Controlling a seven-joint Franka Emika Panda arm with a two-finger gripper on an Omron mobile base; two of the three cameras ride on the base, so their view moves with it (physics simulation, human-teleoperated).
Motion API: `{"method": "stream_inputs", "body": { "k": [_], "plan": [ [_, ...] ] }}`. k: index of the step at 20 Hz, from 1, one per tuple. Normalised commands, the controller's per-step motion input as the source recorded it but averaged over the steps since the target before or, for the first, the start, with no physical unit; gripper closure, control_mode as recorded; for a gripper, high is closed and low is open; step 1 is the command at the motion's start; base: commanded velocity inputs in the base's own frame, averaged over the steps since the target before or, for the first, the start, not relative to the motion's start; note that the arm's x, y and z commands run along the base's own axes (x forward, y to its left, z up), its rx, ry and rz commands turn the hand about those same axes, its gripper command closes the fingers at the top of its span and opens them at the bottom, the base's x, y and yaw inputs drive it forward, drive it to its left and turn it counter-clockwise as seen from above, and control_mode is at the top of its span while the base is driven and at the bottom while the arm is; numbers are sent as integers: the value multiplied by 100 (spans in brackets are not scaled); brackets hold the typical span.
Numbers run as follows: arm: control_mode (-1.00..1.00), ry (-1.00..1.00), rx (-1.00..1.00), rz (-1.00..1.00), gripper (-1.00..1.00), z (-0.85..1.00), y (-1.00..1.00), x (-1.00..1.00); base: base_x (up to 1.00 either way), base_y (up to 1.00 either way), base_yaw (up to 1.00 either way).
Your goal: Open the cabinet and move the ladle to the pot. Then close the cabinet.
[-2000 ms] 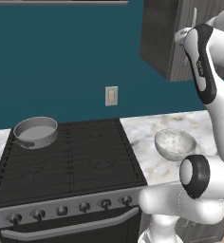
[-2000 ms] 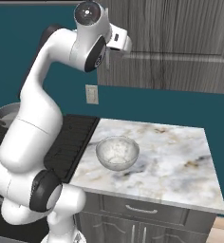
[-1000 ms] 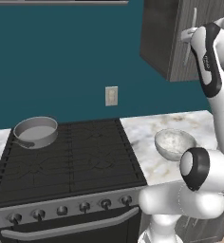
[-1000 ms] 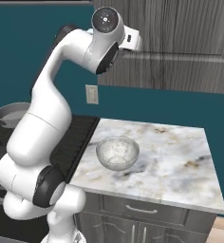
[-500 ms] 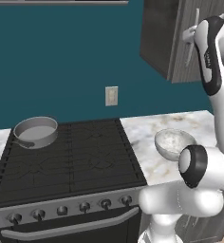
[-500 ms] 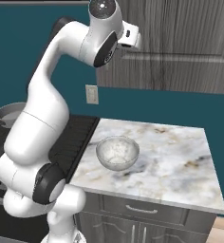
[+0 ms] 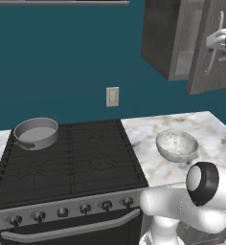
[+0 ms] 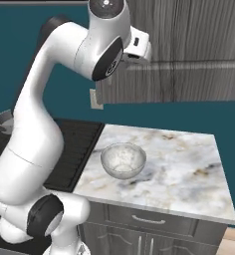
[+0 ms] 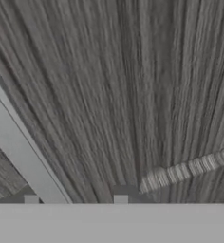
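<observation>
— Below the hand (image 7: 214, 39), what stands on the counter (image 7: 208, 125)?
— A speckled bowl (image 7: 176, 145); the pot (image 7: 36, 132) sits far left on the stove (image 7: 67, 162).
— And the hand?
— Its fingers close around the handle (image 7: 215, 45) of the cabinet (image 7: 182, 38), door partly open.

wall cabinets: 1 (image 7: 163, 38), door ajar | bar handles on that door: 1 (image 7: 213, 48) | pots: 1 (image 7: 36, 133), on stove | stoves: 1 (image 7: 67, 167) | stove knobs counted: 6 (image 7: 85, 208) | bowls: 1 (image 7: 176, 145), on counter | counters: 2 (image 8: 189, 164) | wall outlets: 1 (image 7: 112, 96) | drawers under counter: 1 (image 8: 139, 218)
</observation>
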Motion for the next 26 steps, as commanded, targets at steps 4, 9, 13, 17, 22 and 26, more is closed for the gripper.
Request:
{"method": "stream_inputs", "body": {
  "k": [4,9,13,17,22,26],
  "plan": [
    [-100,-25,1,-4,100,-30,-100,-100,0,0,0],
    [-100,-24,0,-5,100,-38,-100,-100,0,0,0],
    [-100,-25,0,-5,100,-48,-89,-96,0,0,0],
    [-100,-25,0,-5,-100,-43,-15,-94,0,0,0],
    [-100,-7,0,-7,-100,-7,34,-100,0,0,0],
    [-100,3,-2,-2,-100,1,92,-96,0,0,0]
  ]
}}
